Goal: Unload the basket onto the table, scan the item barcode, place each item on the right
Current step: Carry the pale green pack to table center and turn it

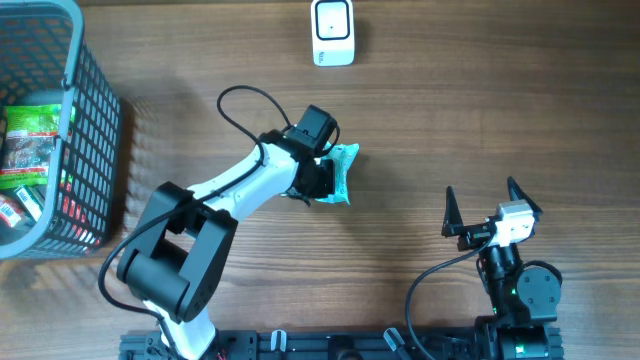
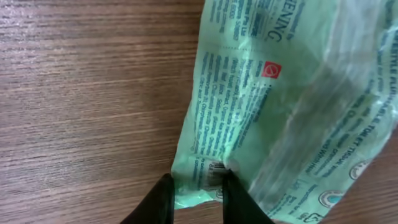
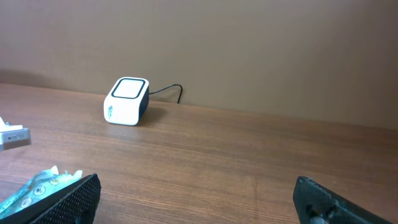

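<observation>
**Fig. — Green packet between L gripper's parted fingers, mid-table**

Green packet (image 1: 343,170) is near the table's (image 1: 450,100) centre, a little toward the far edge. Cannot tell whether it rests on the wood or is lifted. L gripper (image 2: 196,190): jaws slightly open around the packet's bottom corner, with one finger (image 2: 158,202) on each side and the film edge betw. them. A small barcode patch (image 2: 215,169) sits just above the fingertips. The rest of the packet runs away from the jaws over bare wood.

Scanner (image 1: 332,33), white, stands at the far edge, well apart from the packet, w/ open table betw. them. R gripper (image 1: 485,205): jaws wide apart, nothing betw. them. It is near the front edge, to the R of the packet & apart from it. Wire basket (image 1: 95,130) w/ other packs fills the far-L corner, near the L arm's base.
</observation>
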`<move>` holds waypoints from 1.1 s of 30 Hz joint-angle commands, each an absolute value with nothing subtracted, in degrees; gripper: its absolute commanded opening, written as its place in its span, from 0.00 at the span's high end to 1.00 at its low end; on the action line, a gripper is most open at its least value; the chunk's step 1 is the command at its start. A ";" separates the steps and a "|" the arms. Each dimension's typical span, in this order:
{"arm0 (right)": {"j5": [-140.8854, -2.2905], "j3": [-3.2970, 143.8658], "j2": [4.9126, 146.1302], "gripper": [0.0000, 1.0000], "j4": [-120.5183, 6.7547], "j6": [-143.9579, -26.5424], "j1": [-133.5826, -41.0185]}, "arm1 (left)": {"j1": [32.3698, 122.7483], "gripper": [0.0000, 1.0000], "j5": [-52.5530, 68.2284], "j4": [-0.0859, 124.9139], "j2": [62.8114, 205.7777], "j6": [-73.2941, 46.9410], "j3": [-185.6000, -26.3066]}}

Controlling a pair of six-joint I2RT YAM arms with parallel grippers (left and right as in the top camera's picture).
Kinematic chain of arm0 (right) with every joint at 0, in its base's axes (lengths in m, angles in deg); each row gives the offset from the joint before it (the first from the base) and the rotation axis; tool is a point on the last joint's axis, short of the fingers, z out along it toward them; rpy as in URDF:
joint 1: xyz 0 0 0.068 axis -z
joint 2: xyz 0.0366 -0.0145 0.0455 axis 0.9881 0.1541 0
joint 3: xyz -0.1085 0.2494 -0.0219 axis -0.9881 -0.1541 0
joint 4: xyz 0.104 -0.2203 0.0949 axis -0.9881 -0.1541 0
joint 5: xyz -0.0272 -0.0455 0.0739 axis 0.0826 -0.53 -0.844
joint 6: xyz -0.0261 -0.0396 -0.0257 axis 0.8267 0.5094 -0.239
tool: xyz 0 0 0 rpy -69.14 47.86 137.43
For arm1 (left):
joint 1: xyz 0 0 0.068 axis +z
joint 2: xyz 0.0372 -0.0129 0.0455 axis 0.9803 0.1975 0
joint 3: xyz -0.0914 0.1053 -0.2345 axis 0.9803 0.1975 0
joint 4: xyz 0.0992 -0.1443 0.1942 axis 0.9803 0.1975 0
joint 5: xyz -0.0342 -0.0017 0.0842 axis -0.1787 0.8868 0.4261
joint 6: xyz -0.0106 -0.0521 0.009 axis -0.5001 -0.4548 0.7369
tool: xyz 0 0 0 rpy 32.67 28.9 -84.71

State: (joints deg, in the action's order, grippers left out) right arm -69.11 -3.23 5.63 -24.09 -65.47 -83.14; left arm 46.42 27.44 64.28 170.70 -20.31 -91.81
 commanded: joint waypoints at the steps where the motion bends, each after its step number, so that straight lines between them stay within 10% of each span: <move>1: -69.19 -3.30 5.39 0.00 -23.80 -65.51 -83.20 | 46.40 0.77 27.22 65.79 172.51 -20.90 -89.28; 10: -69.19 -3.30 5.39 0.00 -23.80 -65.49 -83.20 | 49.64 0.49 28.03 76.37 166.78 -19.15 -93.93; 15: -69.19 -3.30 5.39 0.00 -23.80 -65.49 -83.20 | 48.72 0.96 28.03 73.88 162.79 -19.66 -94.72; 33: -69.19 -3.30 5.39 0.00 -23.80 -65.51 -83.20 | 45.81 0.92 32.84 69.18 176.14 -22.02 -94.54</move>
